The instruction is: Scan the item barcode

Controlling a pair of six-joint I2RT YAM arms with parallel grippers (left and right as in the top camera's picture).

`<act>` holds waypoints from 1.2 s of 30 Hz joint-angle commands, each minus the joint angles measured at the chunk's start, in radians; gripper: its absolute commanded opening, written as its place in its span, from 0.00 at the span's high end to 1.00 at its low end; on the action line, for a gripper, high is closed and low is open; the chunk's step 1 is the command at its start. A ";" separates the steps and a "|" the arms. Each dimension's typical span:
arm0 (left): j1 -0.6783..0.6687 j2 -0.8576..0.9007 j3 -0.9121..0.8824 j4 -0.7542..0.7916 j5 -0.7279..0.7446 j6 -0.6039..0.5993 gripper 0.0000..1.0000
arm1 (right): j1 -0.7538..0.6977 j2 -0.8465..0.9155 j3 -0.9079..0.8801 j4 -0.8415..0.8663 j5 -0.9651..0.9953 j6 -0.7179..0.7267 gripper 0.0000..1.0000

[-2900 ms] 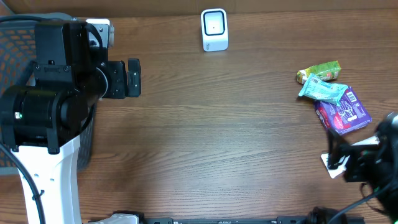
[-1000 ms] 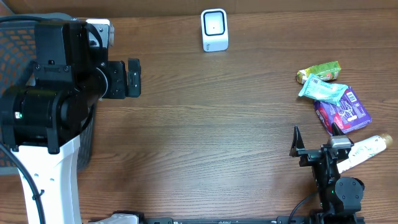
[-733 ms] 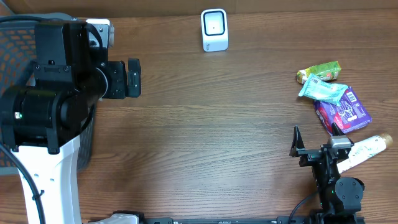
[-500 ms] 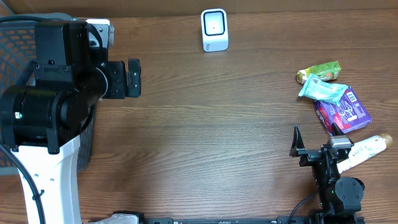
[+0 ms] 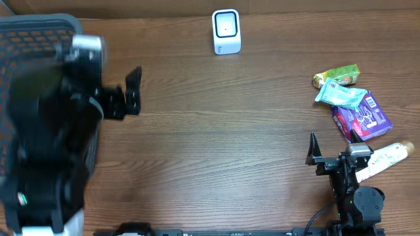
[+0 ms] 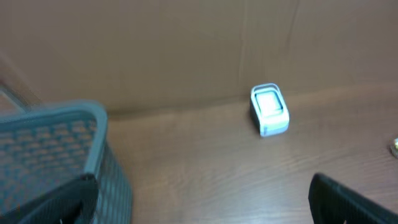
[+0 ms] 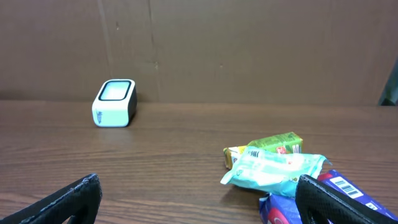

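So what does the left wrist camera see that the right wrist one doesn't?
Only the left wrist view shows the grey basket. Only the right wrist view clearly shows the green packet, teal packet and purple packet. Both show the white scanner, the wooden table and the cardboard wall.

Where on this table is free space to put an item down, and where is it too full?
The widest bare patch of table lies in the middle, bordered by the basket, the scanner at the back and the right end effector. Crowded: the right edge, where green packet, teal packet, purple packet and tube lie close.
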 commanded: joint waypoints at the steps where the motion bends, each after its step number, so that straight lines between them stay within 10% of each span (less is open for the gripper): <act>1: 0.052 -0.178 -0.297 0.174 0.124 0.114 0.00 | 0.005 -0.011 -0.011 0.006 0.009 0.005 0.00; 15: 0.057 -0.732 -1.073 0.755 0.116 0.159 0.00 | 0.005 -0.011 -0.011 0.006 0.009 0.005 0.00; 36: 0.056 -1.017 -1.519 0.818 0.069 0.157 0.00 | 0.005 -0.011 -0.011 0.006 0.009 0.005 0.00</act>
